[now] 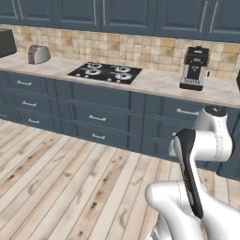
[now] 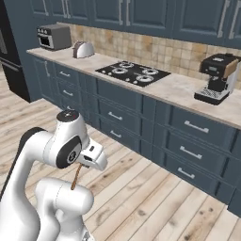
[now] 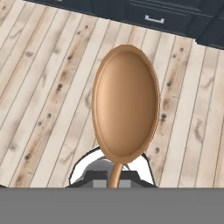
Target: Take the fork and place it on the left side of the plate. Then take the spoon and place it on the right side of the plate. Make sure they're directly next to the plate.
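The wooden spoon (image 3: 125,103) is held in the gripper (image 2: 81,165), whose jaws are closed nearly all the way on the thin handle; in the hand view the oval bowl is seen straight ahead of the fingertips, with the handle running back down between them. In the right base view the handle is seen as a thin brown stick hanging below the hand, above the wooden floor (image 3: 39,87), with the dark blue drawers (image 3: 153,15) well beyond the bowl. The spoon is judged light and stiff, a single piece of wood with no flex expected, and not fragile. The grip is taken on the narrow straight handle, which is the sensible place: the round bowl is too wide and curved for two small pads. Because the handle is thin and smooth and the bowl end carries most of the weight, a swing or twist about the pinch point is considered possible during fast moves. Exactly where along the handle the pads sit cannot be told. The plate and fork are left out.
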Robot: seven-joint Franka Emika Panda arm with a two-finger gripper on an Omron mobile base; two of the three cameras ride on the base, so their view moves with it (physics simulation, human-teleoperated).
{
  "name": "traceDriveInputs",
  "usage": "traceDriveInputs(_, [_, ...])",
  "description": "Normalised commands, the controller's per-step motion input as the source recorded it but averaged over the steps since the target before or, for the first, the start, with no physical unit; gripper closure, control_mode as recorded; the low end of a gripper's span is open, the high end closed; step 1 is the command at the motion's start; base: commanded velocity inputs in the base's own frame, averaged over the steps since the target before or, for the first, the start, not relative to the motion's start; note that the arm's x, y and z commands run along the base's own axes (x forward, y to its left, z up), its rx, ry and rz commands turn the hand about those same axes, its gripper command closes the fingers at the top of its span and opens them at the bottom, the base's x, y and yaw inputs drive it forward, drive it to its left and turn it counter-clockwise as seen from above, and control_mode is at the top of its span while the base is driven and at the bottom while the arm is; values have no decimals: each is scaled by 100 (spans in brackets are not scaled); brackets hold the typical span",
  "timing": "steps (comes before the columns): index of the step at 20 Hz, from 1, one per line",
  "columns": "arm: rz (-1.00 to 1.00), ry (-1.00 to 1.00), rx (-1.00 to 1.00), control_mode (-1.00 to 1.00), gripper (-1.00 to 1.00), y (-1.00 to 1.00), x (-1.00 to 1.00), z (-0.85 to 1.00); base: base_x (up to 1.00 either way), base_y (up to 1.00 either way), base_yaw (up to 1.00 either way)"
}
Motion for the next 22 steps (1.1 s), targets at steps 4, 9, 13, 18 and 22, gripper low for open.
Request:
traceDriveInputs(4, [0, 0, 0, 100, 100, 0, 0, 0, -87, 0, 26])
traceDriveInputs(9, [0, 0, 0, 100, 100, 0, 0, 0, -87, 22, 5])
traceDriveInputs(13, [0, 0, 0, 100, 100, 0, 0, 0, -86, 31, 0])
traceDriveInputs(18, [0, 0, 0, 100, 100, 0, 0, 0, -87, 17, -1])
traceDriveInputs(22, [0, 0, 0, 100, 100, 0, 0, 0, -100, 0, -12])
